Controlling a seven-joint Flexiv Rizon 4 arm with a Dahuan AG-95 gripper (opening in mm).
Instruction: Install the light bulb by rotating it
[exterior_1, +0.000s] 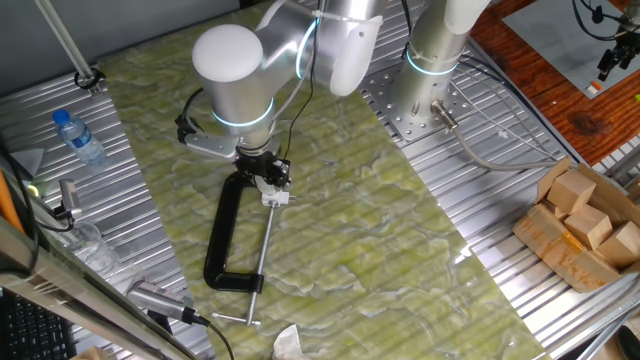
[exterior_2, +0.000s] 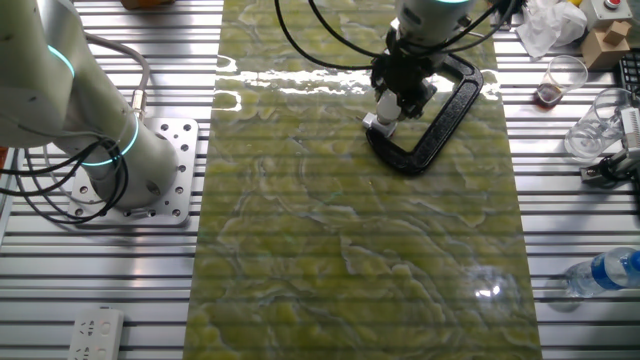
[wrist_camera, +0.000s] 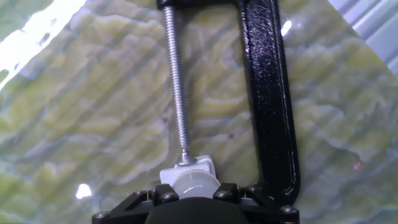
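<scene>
Hand view: nearest me, the gripper is over the bulb, pale and round, between its black fingers; I cannot tell whether they clamp it. The bulb sits in a white block at the tip of the clamp's screw. Beyond, the black C-clamp lies flat on the green mat.

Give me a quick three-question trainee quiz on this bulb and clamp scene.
1. True or false: the black metal C-clamp lies flat on the green marbled mat.
2. What presses the white square socket block: A the clamp's threaded steel screw, B the clear plastic water bottle?
3. Fill in: the gripper is right at the small pale grey-white light ____.

Key: 1 true; 2 A; 3 bulb.
</scene>
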